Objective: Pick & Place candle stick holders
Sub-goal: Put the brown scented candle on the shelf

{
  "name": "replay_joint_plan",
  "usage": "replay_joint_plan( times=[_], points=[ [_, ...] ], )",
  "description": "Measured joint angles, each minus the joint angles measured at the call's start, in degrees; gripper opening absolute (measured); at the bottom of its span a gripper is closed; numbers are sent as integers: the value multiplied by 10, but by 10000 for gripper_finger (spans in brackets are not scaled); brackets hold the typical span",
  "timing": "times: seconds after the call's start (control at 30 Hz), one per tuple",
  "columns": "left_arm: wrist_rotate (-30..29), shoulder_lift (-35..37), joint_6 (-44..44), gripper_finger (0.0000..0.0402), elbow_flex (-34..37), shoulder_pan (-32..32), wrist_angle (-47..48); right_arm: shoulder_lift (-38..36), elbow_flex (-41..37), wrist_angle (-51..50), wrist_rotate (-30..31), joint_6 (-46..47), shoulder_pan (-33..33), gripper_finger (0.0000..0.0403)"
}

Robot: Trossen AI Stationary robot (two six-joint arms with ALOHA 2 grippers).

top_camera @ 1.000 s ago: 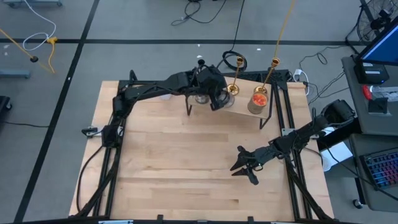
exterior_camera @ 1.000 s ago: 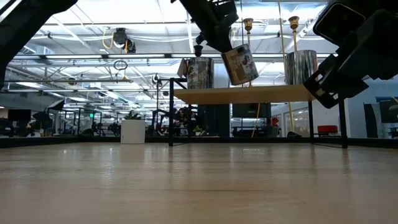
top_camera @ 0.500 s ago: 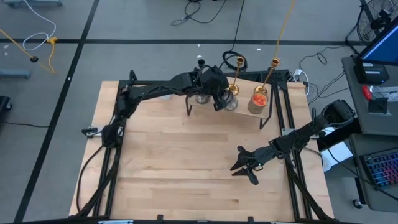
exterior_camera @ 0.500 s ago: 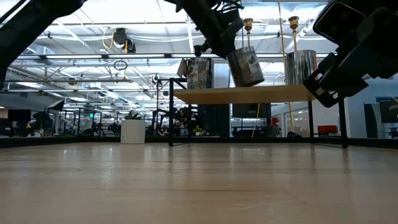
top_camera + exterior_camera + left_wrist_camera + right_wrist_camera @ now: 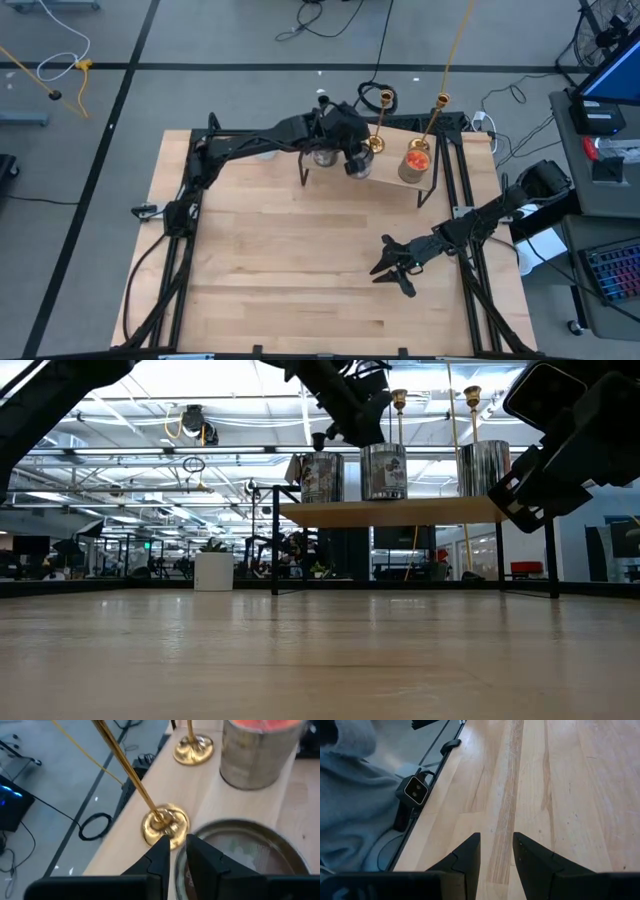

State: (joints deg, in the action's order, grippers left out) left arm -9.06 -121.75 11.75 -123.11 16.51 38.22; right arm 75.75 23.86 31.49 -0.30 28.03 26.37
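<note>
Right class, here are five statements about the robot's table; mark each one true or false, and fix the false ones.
1. The silvery cup at the left gripper stands upright on the raised shelf. True.
2. The right gripper is holding a brass holder. False: it is open and empty over the bare table.
3. The orange-red cup sits on the shelf. True.
4. Both brass holders lie flat on the table. False: the near brass holder and the far brass holder stand upright on the shelf.
5. The left arm waits at the table's near edge. False: it reaches to the shelf at the far edge.
</note>
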Motion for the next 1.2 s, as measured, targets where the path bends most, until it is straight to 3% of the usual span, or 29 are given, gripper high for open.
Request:
replay_joint_plan(
  times=[0.43, 0.67, 0.8, 0.9, 1.07, 1.2],
  points=[
    [0, 24, 13, 69, 0, 2, -44, 0, 0, 0, 0, 0, 0, 109],
    [1, 96, 36, 51, 0, -35, 105, 0, 0, 2, 5, -15, 0, 109],
    [46, 107, 21, 8, 0, -59, 187, 0, 0, 3, 48, -29, 0, 109],
    [80, 98, 6, 8, 17, -79, 195, 0, 0, 4, 111, -61, 0, 109],
    [6, 92, 22, 5, 82, -109, 133, 0, 0, 4, 213, -62, 0, 109],
    [-35, 94, -4, 3, 119, -107, 105, 0, 0, 14, 213, -70, 0, 109]
  ],
)
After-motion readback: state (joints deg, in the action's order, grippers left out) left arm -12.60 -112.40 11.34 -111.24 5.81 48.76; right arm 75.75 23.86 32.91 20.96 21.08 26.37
